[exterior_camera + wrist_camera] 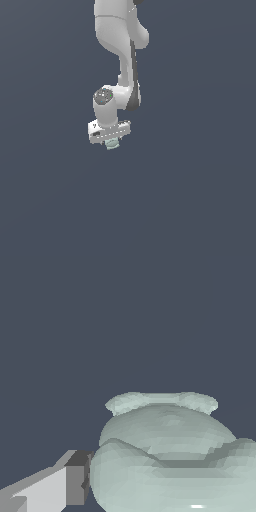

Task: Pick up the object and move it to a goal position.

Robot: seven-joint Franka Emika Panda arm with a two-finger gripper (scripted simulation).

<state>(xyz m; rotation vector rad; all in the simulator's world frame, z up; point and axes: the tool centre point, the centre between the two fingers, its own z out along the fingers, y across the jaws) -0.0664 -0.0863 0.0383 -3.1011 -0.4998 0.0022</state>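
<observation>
Backdrop: all around me I see one flat slate-blue field, filling the exterior view from edge to edge.
Backdrop in my wrist view: the same slate-blue tone, even and unmarked.
Surface or wall: I cannot tell which; no edge, seam or horizon shows.
Shading: even from top to bottom of the exterior view.
Other things: I make out nothing else apart from the task's own.

Object directly under gripper, touching it; one finger flush beside object.
</observation>
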